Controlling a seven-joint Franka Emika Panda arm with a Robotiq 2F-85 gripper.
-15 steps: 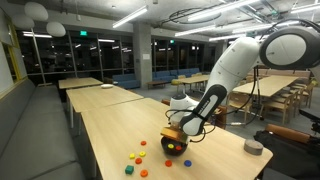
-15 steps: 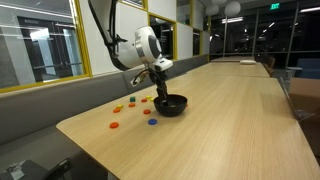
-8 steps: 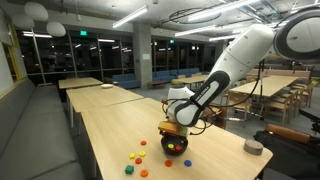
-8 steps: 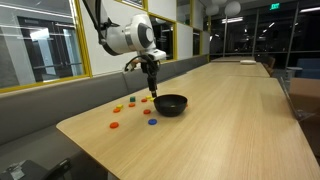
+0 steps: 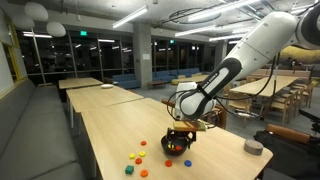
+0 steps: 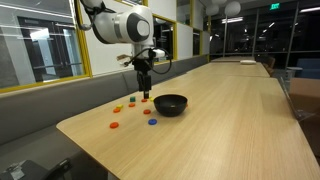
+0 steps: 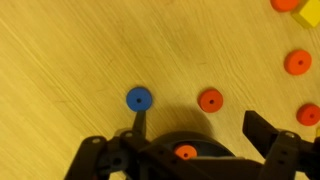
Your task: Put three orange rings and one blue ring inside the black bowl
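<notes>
The black bowl (image 7: 208, 136) lies at the bottom of the wrist view with one orange ring (image 7: 185, 153) inside it. It also shows in both exterior views (image 5: 178, 146) (image 6: 170, 104). My gripper (image 7: 198, 127) is open and empty, raised above the table by the bowl's edge (image 5: 180, 129) (image 6: 145, 92). A blue ring (image 7: 139, 98) and an orange ring (image 7: 210, 100) lie on the table just beyond the bowl. Three more orange rings (image 7: 297, 62) (image 7: 309, 114) lie to the right.
A yellow piece (image 7: 310, 14) lies at the top right of the wrist view. Several small coloured pieces (image 5: 135, 158) (image 6: 113, 125) are scattered on the long wooden table beside the bowl. A squat grey round object (image 5: 254, 147) sits near the table's far edge.
My gripper has risen from the bowl and moved sideways towards the scattered pieces. The bowl has not moved.
</notes>
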